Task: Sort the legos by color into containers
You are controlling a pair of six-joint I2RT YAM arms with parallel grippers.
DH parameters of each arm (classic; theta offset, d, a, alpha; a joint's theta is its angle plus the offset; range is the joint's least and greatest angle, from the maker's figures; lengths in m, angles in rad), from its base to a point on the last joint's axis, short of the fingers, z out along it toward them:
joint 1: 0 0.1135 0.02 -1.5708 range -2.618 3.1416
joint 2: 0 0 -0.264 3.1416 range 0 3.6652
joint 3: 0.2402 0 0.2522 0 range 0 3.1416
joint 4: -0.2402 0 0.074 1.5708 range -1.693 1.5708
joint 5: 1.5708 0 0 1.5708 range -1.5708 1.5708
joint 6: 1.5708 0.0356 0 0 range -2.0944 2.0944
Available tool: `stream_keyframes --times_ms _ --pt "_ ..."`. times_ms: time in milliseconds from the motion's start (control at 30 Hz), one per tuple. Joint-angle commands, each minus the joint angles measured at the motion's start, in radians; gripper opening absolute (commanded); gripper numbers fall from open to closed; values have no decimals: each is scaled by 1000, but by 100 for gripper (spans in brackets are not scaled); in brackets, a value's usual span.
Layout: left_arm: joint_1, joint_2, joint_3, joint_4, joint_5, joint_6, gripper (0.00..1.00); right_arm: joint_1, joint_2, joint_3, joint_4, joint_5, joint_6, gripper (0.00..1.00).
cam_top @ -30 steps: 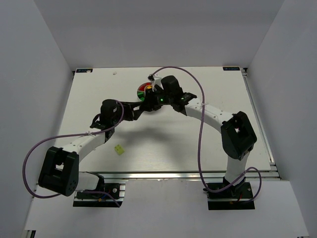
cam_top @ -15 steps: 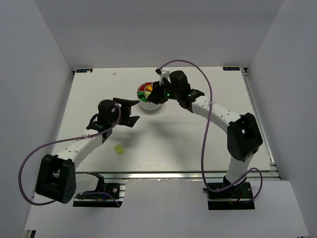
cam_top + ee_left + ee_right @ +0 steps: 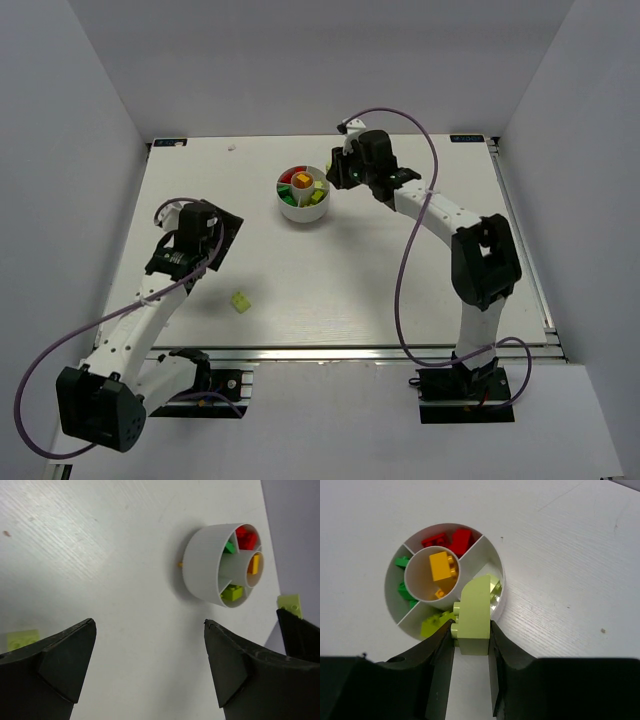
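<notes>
Where both my arms had crowded over the dish point(image 3: 303, 211) a second before, they had since drawn apart, and the dish lay uncovered near the far edge of the counter point(image 3: 330, 290), about midway along it. My left arm had swung back toward the left edge. My right arm had shifted to the right side of the dish.

That told me the sorting was nearly done. The red bricks point(image 3: 451, 539) sat in one wedge and the dark green bricks point(image 3: 402, 575) in another. An orange-yellow brick point(image 3: 441, 566) was in the central cup, and lime pieces point(image 3: 434, 622) were in the near wedge. Two pale lime bricks remained outside.

My right tool point(image 3: 472, 635) was clenched on one pale lime brick point(image 3: 476, 612), held on end between the fingers. It seemed to hang over the rim by the lime wedge, though I could not judge its height from the wrist view.

My left tool point(image 3: 150, 625) was released, jaws spread wide with nothing between them, and it pointed down at the counter. The loose lime brick point(image 3: 240, 300) lay toward the near edge, left of the middle and near my left tool. I judged it the next one to fetch.
</notes>
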State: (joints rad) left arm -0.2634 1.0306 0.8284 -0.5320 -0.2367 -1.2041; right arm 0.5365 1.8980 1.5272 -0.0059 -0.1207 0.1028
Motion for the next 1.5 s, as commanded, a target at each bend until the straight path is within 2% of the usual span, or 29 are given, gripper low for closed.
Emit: stream_keyframes --times_ms 0,200,533,633,867,1033,1133,1167,1233,1267,1300,1333,1367,1467 --pt "6 -61 -21 -112 -75 72 98 -13 59 98 12 -19 -43 5" --pt "6 -150 -83 -138 -73 95 98 -21 174 191 7 -77 -43 12" --pt "6 -250 -138 -178 -85 149 98 -21 240 246 7 -117 -51 29" --pt "4 -256 -152 -195 -81 149 98 -21 251 251 -20 -123 -52 37" --pt "6 -268 -183 -183 -55 161 98 -21 280 274 -28 -112 -64 71" --pt "6 -262 -187 -183 -32 204 98 -23 274 274 -26 -115 -64 72" --pt "6 -248 -199 -183 -9 222 94 -23 240 245 -6 -128 -77 72" --pt "6 -241 -204 -186 -4 224 90 -27 213 235 -5 -137 -92 77" --pt "6 -213 -215 -195 8 230 80 -32 178 180 33 -186 -164 89" --pt "6 -204 -219 -198 11 235 71 -44 130 156 61 -223 -204 89" --pt "6 -182 -227 -204 16 238 68 -52 101 125 79 -296 -239 89" --pt "6 -173 -230 -207 13 239 67 -56 73 55 99 -330 -306 89" --pt "6 -162 -232 -213 13 247 67 -70 26 30 101 -432 -342 89" --pt "4 -112 -232 -220 11 265 69 -108 15 71 -32 -630 -443 88"
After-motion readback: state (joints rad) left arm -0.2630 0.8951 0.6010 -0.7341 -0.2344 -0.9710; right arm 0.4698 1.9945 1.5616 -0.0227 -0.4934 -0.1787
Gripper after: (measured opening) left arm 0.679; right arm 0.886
